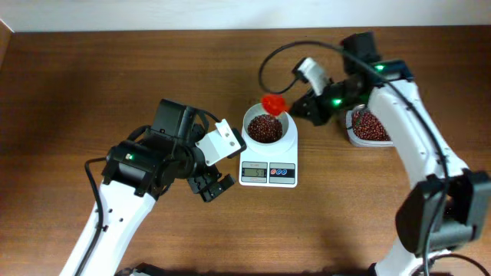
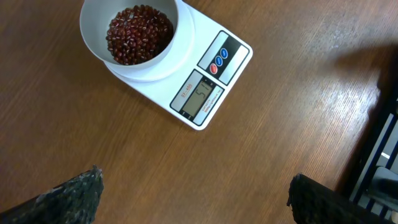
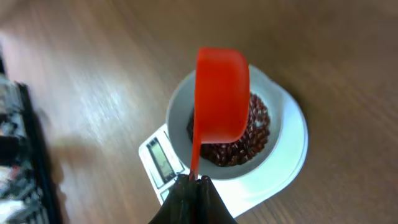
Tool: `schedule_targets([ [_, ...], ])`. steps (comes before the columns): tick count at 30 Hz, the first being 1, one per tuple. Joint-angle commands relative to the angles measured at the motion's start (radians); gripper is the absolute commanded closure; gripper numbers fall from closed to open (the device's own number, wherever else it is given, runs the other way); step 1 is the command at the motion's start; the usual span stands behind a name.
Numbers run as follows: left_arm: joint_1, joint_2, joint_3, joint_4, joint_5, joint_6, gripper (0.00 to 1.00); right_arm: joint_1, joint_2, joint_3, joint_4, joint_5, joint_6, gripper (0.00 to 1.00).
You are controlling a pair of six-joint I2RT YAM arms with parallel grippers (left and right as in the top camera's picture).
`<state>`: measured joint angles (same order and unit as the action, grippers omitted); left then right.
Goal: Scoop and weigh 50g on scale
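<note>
The white scale (image 1: 268, 172) (image 2: 205, 81) (image 3: 158, 160) sits mid-table with a white bowl (image 1: 268, 129) (image 2: 134, 31) (image 3: 273, 134) of red beans on its platform. My right gripper (image 1: 301, 105) (image 3: 196, 182) is shut on the handle of a red scoop (image 1: 274, 102) (image 3: 221, 93), which hangs over the bowl's far rim, seen from its underside. My left gripper (image 1: 213, 186) (image 2: 196, 193) stands wide open over bare wood just left of the scale, nothing between its fingers (image 2: 74, 190).
A clear tub of red beans (image 1: 369, 126) stands right of the scale, partly under the right arm. A black cable (image 1: 268, 57) loops above the bowl. Dark equipment lies at the edge (image 2: 382, 149).
</note>
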<state>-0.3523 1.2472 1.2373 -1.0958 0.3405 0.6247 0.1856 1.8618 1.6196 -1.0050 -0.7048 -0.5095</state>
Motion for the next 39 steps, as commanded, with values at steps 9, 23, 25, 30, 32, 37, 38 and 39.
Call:
schedule_targets([
  [9, 0.002, -0.015, 0.008, 0.002, 0.011, -0.003, 0.01, 0.079, 0.072, 0.006, 0.009, 0.203, -0.064, 0.96],
  [23, 0.002, -0.015, 0.008, 0.002, 0.011, -0.003, 0.01, 0.174, 0.081, 0.006, 0.083, 0.407, -0.063, 0.96],
  [25, 0.002, -0.015, 0.008, 0.002, 0.011, -0.003, 0.01, 0.174, 0.09, 0.006, 0.082, 0.407, -0.063, 0.96],
  [30, 0.002, -0.015, 0.008, 0.002, 0.011, -0.003, 0.01, 0.201, 0.11, 0.006, 0.076, 0.402, -0.063, 0.96],
  [32, 0.002, -0.015, 0.008, 0.002, 0.011, -0.003, 0.01, 0.215, 0.11, 0.006, 0.068, 0.402, -0.063, 0.96],
  [37, 0.002, -0.015, 0.008, 0.002, 0.011, -0.003, 0.01, 0.234, 0.11, 0.006, 0.004, 0.386, -0.06, 0.96],
  [38, 0.002, -0.015, 0.008, 0.002, 0.011, -0.003, 0.01, 0.231, 0.11, 0.007, -0.007, 0.351, -0.059, 0.96],
  [39, 0.002, -0.015, 0.008, 0.002, 0.011, -0.003, 0.01, 0.228, 0.11, 0.007, -0.01, 0.316, -0.059, 0.96],
])
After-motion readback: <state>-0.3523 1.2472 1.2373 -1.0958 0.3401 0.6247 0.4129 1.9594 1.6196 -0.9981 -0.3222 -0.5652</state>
